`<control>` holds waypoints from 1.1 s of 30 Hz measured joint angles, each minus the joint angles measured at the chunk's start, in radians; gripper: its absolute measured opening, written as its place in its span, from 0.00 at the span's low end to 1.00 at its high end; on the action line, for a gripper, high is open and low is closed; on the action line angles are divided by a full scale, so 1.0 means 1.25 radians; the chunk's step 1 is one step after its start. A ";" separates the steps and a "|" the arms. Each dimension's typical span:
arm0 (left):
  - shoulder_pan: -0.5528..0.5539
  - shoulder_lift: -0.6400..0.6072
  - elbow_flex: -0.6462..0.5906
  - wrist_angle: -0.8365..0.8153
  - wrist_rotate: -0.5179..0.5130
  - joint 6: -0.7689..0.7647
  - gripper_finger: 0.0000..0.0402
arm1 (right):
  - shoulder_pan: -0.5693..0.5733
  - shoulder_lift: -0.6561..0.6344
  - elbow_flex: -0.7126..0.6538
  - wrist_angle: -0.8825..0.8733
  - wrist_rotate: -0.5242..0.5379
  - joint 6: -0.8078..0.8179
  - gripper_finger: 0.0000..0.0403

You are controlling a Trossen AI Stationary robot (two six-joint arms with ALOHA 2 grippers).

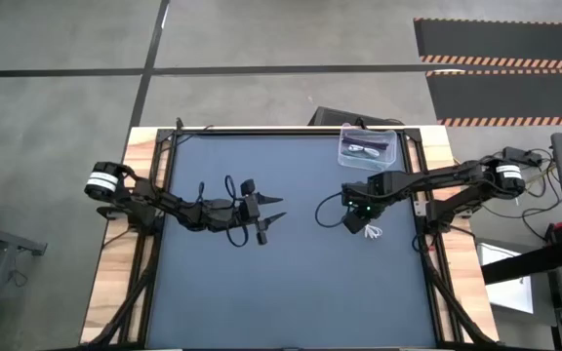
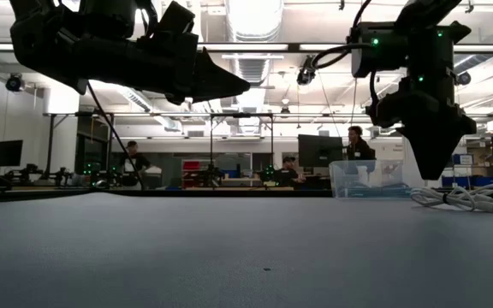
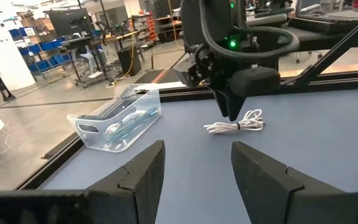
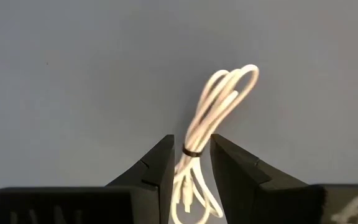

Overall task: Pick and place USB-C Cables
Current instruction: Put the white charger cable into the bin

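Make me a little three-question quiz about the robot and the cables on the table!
1. True or false: the right gripper points down over the white cable on the table.
2. Where do the other cables lie? A) in the clear bin B) under the left gripper C) on the floor
3. Fill in: the left gripper's fingers are ____.

Key: 1 true; 2 A; 3 open.
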 joint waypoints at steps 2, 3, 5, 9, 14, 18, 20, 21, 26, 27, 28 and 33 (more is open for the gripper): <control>0.000 0.000 0.000 0.000 0.000 0.000 0.42 | 0.007 0.018 0.000 0.004 0.004 0.002 0.23; 0.000 0.000 0.000 -0.001 0.000 0.000 0.42 | 0.010 0.030 0.000 0.007 0.005 0.002 0.23; 0.000 0.000 0.000 -0.002 0.000 0.000 0.42 | 0.012 0.058 0.000 0.009 0.012 -0.001 0.23; 0.000 0.000 0.000 -0.006 0.000 0.000 0.42 | 0.013 0.112 0.000 0.013 0.033 -0.008 0.23; 0.000 0.000 0.000 -0.006 0.000 0.000 0.42 | 0.015 0.156 0.001 0.013 0.053 -0.014 0.23; 0.000 0.000 0.000 -0.013 0.000 0.000 0.42 | 0.015 0.162 0.002 0.012 0.054 -0.018 0.18; 0.000 0.000 0.000 -0.013 0.000 0.000 0.42 | 0.015 0.155 0.000 0.009 0.055 -0.018 0.14; 0.000 0.000 0.000 -0.013 0.000 0.000 0.42 | 0.015 0.152 0.000 0.008 0.055 -0.018 0.12; 0.000 0.000 0.000 -0.013 0.000 0.000 0.42 | 0.015 0.131 0.000 0.013 0.053 -0.045 0.04; 0.000 0.000 0.000 -0.013 0.000 0.000 0.42 | 0.015 0.129 0.000 0.013 0.053 -0.049 0.04; 0.000 0.000 0.000 -0.013 0.000 0.000 0.42 | 0.015 0.128 0.000 0.013 0.052 -0.050 0.04; 0.000 0.000 0.000 -0.012 0.000 0.000 0.42 | 0.015 0.123 0.011 0.002 0.052 -0.065 0.04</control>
